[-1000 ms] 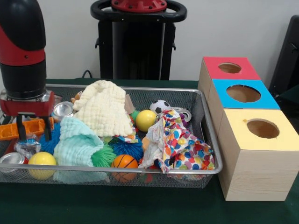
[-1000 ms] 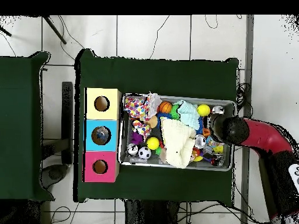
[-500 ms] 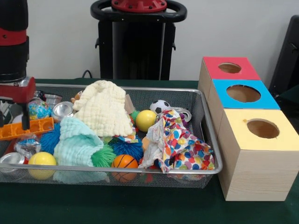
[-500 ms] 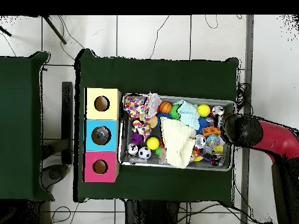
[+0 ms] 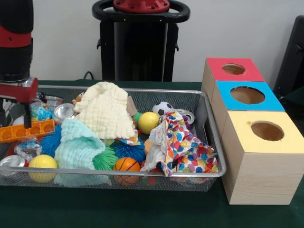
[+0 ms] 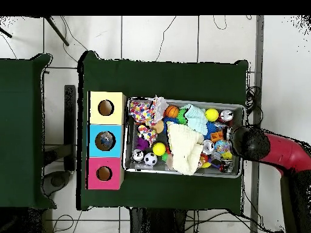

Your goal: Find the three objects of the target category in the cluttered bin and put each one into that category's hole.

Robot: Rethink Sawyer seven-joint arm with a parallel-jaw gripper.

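Red-and-black gripper (image 5: pixel 14 119) has lifted clear of the orange plastic block (image 5: pixel 34 129) at the silver wire-mesh bin's (image 5: pixel 211 142) 9 o'clock end, fingers spread and empty, so nothing got picked; all the clutter but one object in the blue box is in the bin, and the holed wooden boxes (image 5: pixel 259 164) wait at 3 o'clock.

**Counts in the bin and beside it**

Three boxes are seen: red (image 5: pixel 233 69), blue (image 5: pixel 247 95), yellow (image 5: pixel 266 130). Three cloths are counted: cream (image 5: pixel 105 110), mint (image 5: pixel 78 144), multicoloured (image 5: pixel 183 148). Two yellow balls (image 5: pixel 147 122) (image 5: pixel 42 162), one basketball (image 5: pixel 126 164), one football (image 5: pixel 163 108).
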